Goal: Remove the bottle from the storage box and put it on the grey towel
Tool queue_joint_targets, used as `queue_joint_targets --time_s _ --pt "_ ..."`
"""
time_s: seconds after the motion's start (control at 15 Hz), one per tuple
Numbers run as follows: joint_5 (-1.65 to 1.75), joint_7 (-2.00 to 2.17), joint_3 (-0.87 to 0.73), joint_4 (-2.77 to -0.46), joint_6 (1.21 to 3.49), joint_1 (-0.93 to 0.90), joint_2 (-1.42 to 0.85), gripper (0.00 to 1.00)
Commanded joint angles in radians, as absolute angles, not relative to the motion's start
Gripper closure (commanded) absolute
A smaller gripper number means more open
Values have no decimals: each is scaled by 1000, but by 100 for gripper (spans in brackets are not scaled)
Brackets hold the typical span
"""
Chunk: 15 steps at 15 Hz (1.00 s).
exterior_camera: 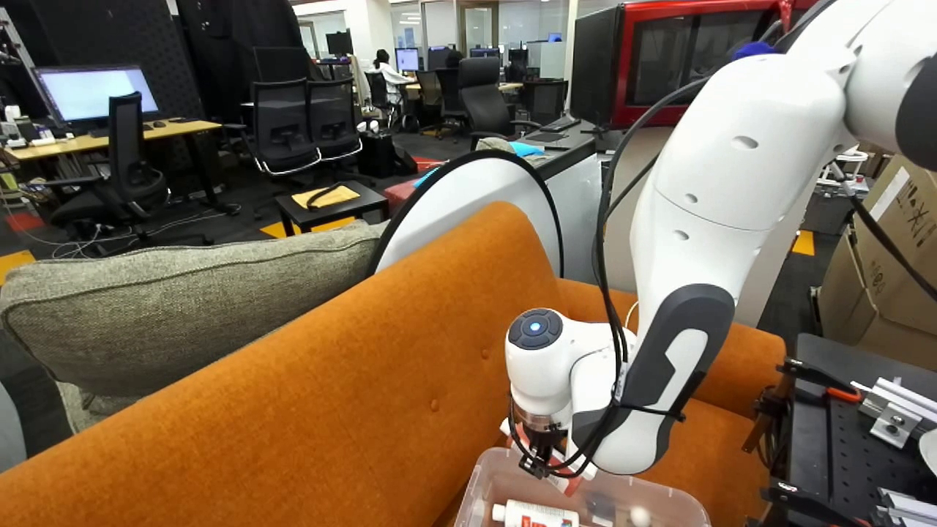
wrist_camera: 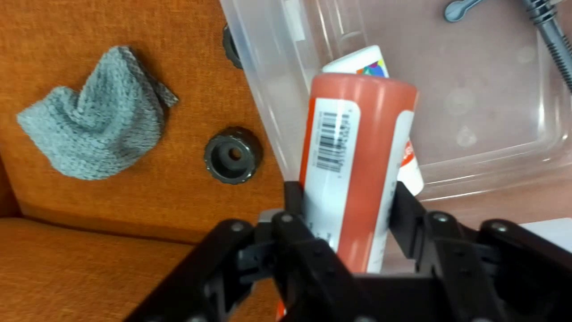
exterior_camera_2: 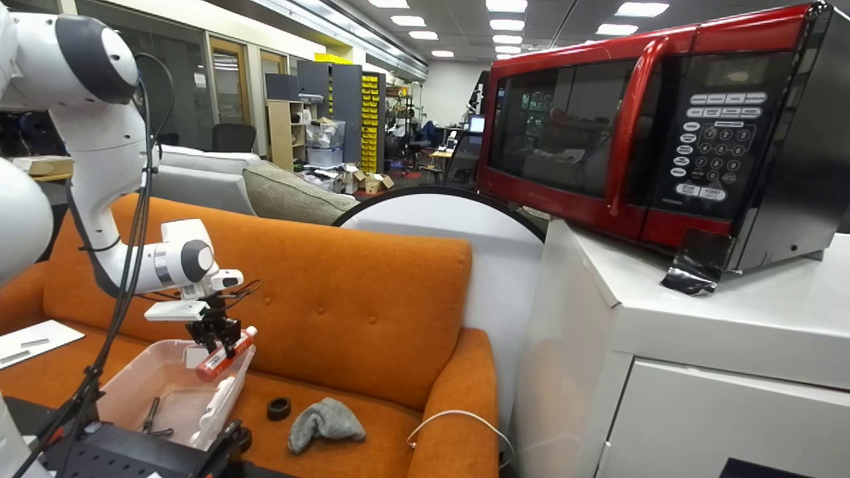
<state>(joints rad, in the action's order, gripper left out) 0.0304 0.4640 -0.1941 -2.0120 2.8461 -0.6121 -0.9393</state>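
Claw (wrist_camera: pixel 347 205) grips the red bottle (wrist_camera: pixel 357 170), tilted — the storage box (wrist_camera: pixel 456 85) below holds a white bottle (exterior_camera: pixel 540 514).

Bottles number two: one red cylindrical bottle (wrist_camera: pixel 357 174) with white labels and one white plastic bottle (exterior_camera: pixel 538 514) with red lettering. There is one clear plastic storage box (wrist_camera: pixel 272 76) and one grey fluffy towel (wrist_camera: pixel 96 123). The wrist view shows one whole round black ribbed knob (wrist_camera: pixel 233 155), plus part of a second dark ribbed piece (wrist_camera: pixel 230 47) at the box's edge. How many slim dark tools (exterior_camera_2: pixel 153 413) lie in the box cannot be told. One white jointed robot arm (exterior_camera: pixel 717 161) bears one black two-fingered gripper (wrist_camera: pixel 347 201). There is one orange upholstered sofa (exterior_camera_2: pixel 385 285) and one red-and-black microwave oven (exterior_camera_2: pixel 564 126).
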Motion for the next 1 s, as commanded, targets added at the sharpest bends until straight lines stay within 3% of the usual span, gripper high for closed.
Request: queue_joint_targets --time_s 0.0,0.93 --pt "6 581 -286 -2092 2885 -687 -901 75" --pt "-181 881 -386 -2262 3035 -681 -929 75"
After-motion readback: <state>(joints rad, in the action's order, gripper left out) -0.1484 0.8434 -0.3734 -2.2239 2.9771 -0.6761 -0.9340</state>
